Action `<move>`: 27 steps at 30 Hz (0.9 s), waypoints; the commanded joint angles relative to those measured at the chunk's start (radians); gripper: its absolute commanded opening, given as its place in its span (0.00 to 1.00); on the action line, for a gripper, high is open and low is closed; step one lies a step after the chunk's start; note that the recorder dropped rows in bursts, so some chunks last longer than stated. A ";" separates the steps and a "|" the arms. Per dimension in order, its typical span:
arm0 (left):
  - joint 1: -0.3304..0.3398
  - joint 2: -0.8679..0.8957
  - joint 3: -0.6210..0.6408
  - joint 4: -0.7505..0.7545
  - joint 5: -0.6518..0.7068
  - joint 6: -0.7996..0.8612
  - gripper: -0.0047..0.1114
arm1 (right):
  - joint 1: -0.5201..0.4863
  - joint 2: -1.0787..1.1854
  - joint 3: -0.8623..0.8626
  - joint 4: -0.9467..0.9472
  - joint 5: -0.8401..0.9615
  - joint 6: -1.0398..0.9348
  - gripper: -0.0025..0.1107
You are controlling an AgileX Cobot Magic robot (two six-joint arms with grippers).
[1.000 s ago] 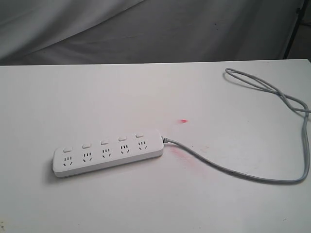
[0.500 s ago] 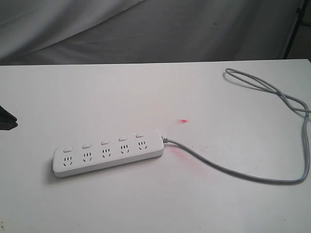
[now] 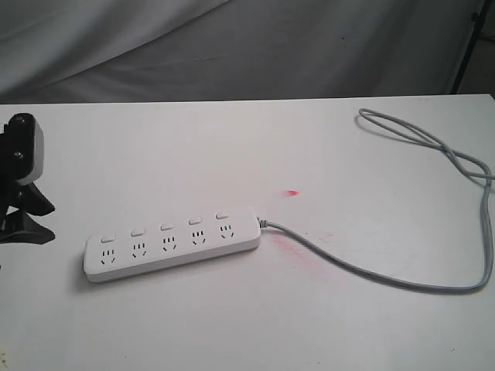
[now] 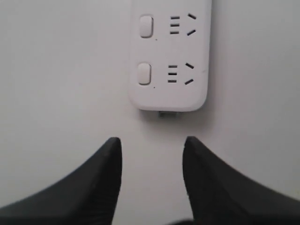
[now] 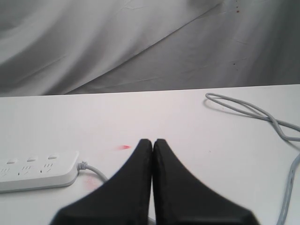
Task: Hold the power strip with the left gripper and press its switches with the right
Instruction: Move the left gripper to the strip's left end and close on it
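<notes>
The white power strip [image 3: 172,243] lies flat on the white table, its five switches [image 3: 165,226] in a row above the sockets. Its grey cord [image 3: 363,274] leaves the right end and loops to the far right. My left gripper [image 3: 35,219] has come in at the left edge of the exterior view, black, open, a short way from the strip's left end. In the left wrist view the gripper [image 4: 151,143] points at the strip's rounded end [image 4: 168,89], with bare table between its fingers. My right gripper [image 5: 153,142] is shut on nothing and is not in the exterior view.
A small red mark [image 3: 291,192] and a pink smear [image 3: 288,243] stain the table [image 3: 232,325] near the strip's cord end. Grey cloth [image 3: 232,46] hangs behind the table's far edge. A dark stand leg [image 3: 466,42] shows at the top right.
My left gripper has come into the exterior view from the left edge and moved toward the strip's left end. The strip and cord have not moved.
</notes>
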 commanded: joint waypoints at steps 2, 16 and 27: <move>-0.002 0.010 -0.006 -0.064 0.020 0.006 0.50 | -0.004 -0.004 0.003 -0.008 -0.002 0.001 0.02; -0.002 0.019 -0.006 -0.228 0.018 0.037 0.73 | -0.004 -0.004 0.003 -0.008 -0.002 0.001 0.02; 0.026 0.080 0.044 -0.358 -0.040 0.219 0.73 | -0.004 -0.004 0.003 -0.008 -0.002 0.001 0.02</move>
